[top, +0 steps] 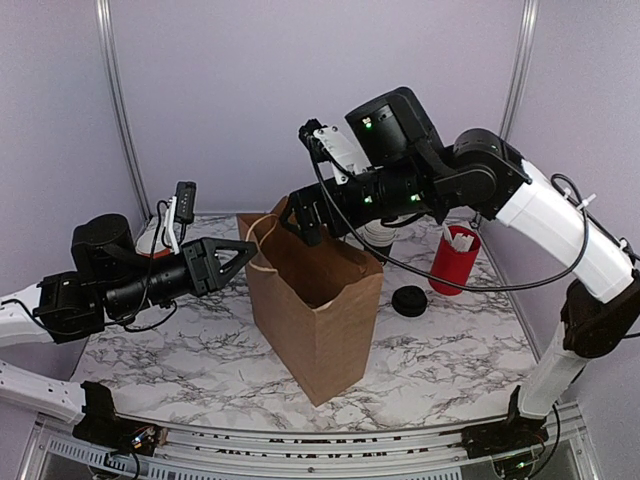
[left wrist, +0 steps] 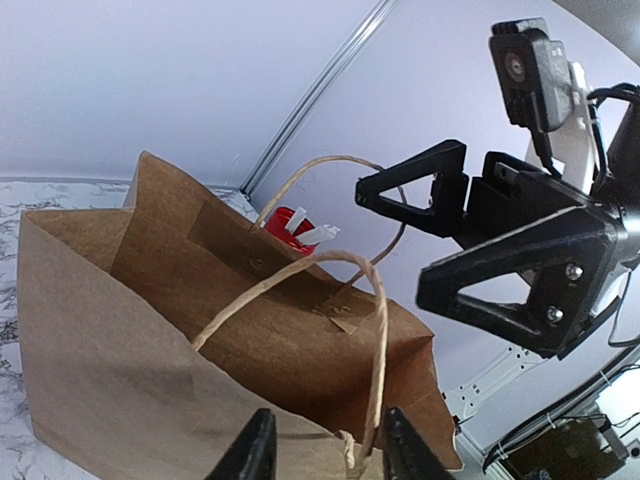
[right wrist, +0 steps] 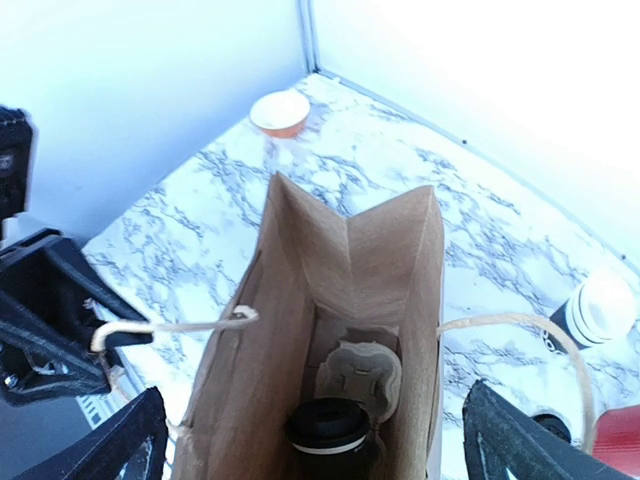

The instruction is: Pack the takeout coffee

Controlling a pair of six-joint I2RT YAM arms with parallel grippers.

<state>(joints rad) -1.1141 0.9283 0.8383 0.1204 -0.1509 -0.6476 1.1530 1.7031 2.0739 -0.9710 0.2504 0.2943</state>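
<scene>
Coffee cup [right wrist: 328,428] upright on bag [top: 320,320] floor; black lid [top: 409,300] on table [top: 200,360] right of bag. Right gripper [top: 303,220] spread wide over bag mouth. Left gripper [top: 243,255] fingers apart around bag's handle [left wrist: 381,330], no clamp. Risk: right fingers snag handle on exit, tip unsupported bag, spill cup

Open bag [right wrist: 310,260] mouth (cup [right wrist: 328,432] inside)

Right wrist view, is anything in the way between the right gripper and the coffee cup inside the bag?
Nothing visible. The bag stands open at the mouth, its handles fall to either side, and the coffee cup sits uncovered in the cardboard carrier at the bottom, below the open right gripper.
</scene>
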